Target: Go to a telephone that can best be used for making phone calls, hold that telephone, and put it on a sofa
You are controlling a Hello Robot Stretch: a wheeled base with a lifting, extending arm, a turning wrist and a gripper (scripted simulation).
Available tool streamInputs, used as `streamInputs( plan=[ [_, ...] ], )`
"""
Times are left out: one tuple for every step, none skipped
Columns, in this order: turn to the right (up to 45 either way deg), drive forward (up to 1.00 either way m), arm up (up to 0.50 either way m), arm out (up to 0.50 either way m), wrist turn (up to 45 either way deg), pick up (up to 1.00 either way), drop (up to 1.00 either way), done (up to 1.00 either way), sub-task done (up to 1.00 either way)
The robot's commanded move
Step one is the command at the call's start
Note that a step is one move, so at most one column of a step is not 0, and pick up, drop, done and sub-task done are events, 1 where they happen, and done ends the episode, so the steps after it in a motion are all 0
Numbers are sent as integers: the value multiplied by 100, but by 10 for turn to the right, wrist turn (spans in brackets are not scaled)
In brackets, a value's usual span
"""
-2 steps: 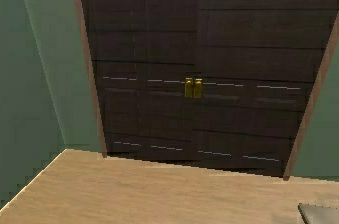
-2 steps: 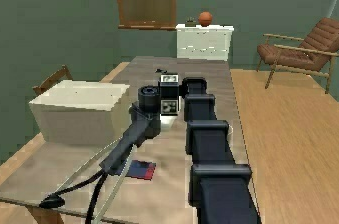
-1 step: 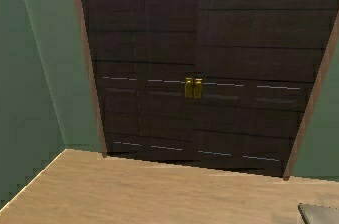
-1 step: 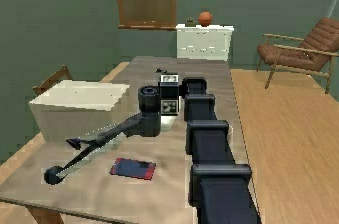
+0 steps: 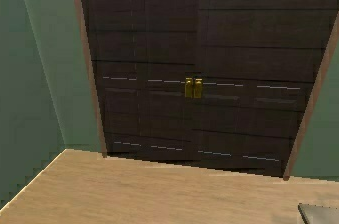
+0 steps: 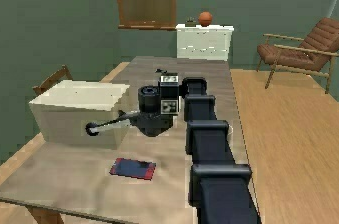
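SIMULATED HOUSE: The Stretch robot's arm (image 6: pixel 212 150) reaches out over a wooden table (image 6: pixel 62 175), its gripper (image 6: pixel 95 128) pointing toward the arm side view's left. The thin fingers (image 6: pixel 112 125) are set against the front of a cream box (image 6: pixel 72 105) that stands on the tabletop right behind them. With the box at its tip, whether the gripper holds anything cannot be told. A flat dark slab (image 6: pixel 134 168) edged in red, the shape of a mobile telephone, lies on the table below the gripper in the picture, nearer the robot and apart from the fingers. Well beyond the gripper stands a white dresser (image 6: pixel 205 42) bearing an orange ball (image 6: pixel 205 17); farther off to the gripper's right, a wooden armchair (image 6: pixel 302 50). Ahead of the robot, dark double doors (image 5: pixel 197 60) with brass handles (image 5: pixel 193 88) sit between green walls (image 5: pixel 27 70)
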Motion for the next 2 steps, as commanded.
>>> streamInputs(
  plan=[
    [0, 0, 0, 0, 330, 0, 0, 0, 0],
    [0, 0, -30, 0, 0, 0, 0, 0, 0]
  ],
)
